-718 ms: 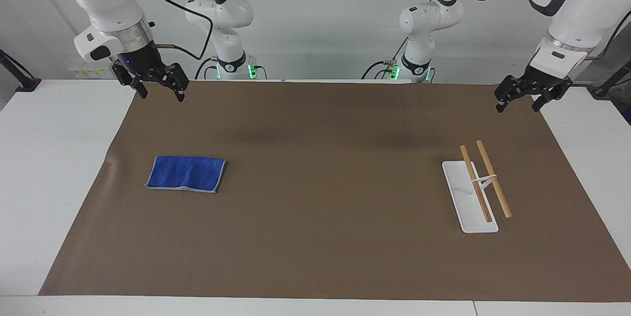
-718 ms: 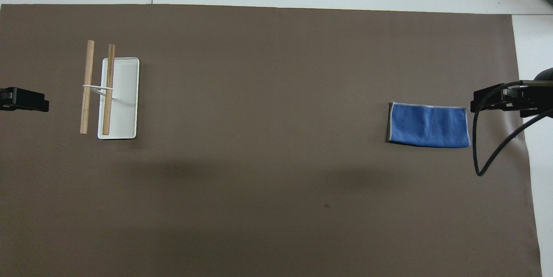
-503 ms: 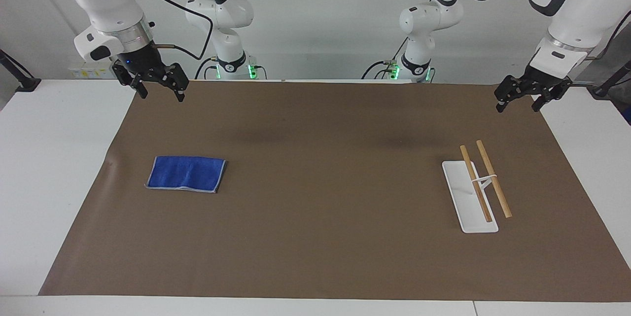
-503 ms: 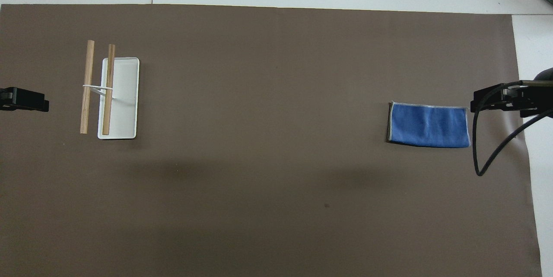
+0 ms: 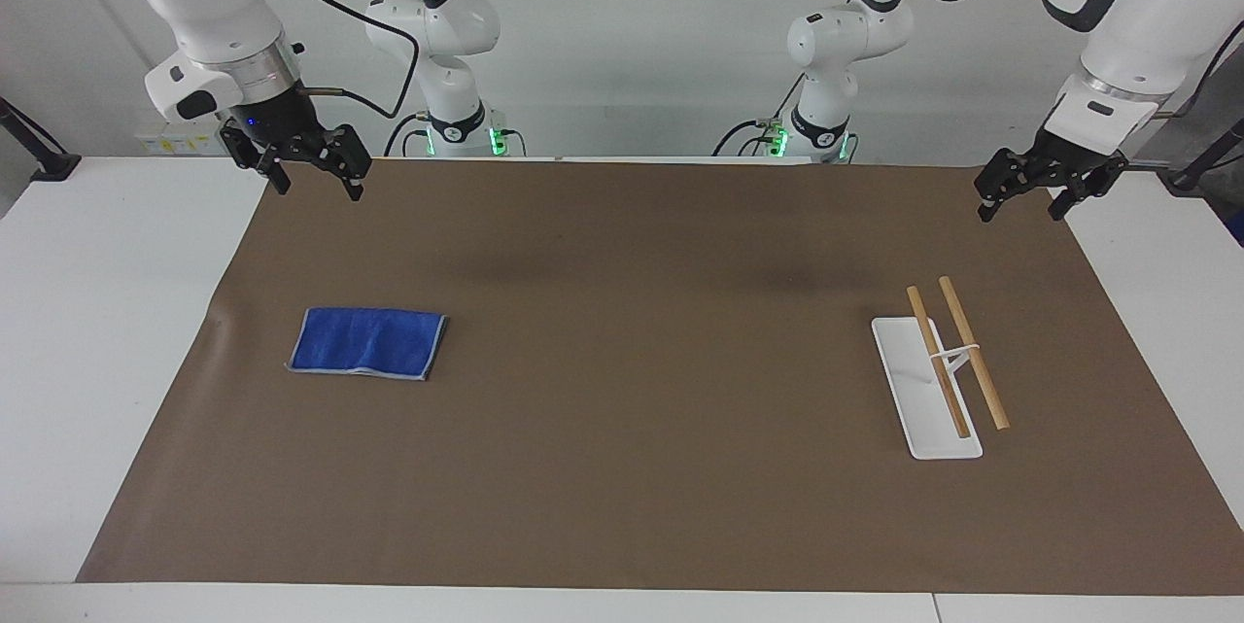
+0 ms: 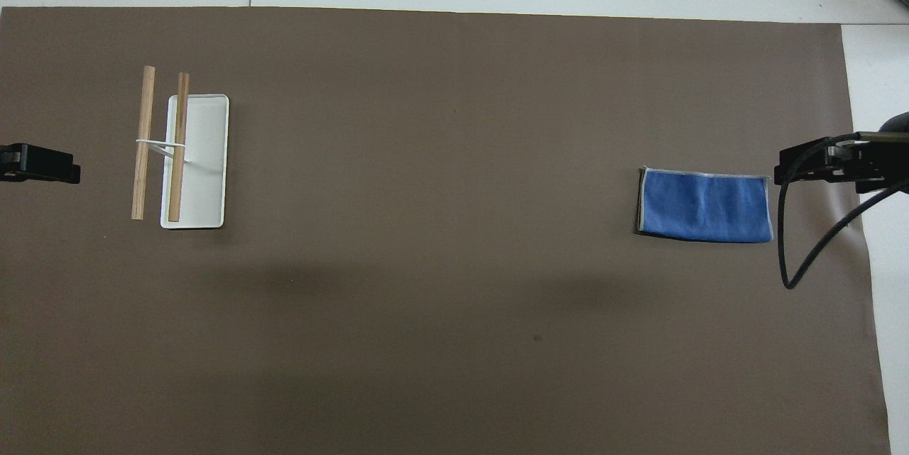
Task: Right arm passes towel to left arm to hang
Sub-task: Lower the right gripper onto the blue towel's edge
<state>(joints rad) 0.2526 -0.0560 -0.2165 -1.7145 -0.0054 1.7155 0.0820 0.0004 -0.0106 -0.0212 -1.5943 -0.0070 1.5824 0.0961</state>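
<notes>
Right gripper (image 5: 313, 178) hangs released, jaws spread, over the brown mat's (image 5: 622, 390) corner at its own end of the table; the blue towel (image 5: 367, 342) lies flat on the mat, apart from it and farther from the robots. Left gripper (image 5: 1023, 196) likewise spread, holding nothing, over the mat's other robot-side corner, waiting. The wooden-bar rack (image 5: 954, 358) on its white base (image 5: 912, 380) stands on the mat farther out from that gripper.
</notes>
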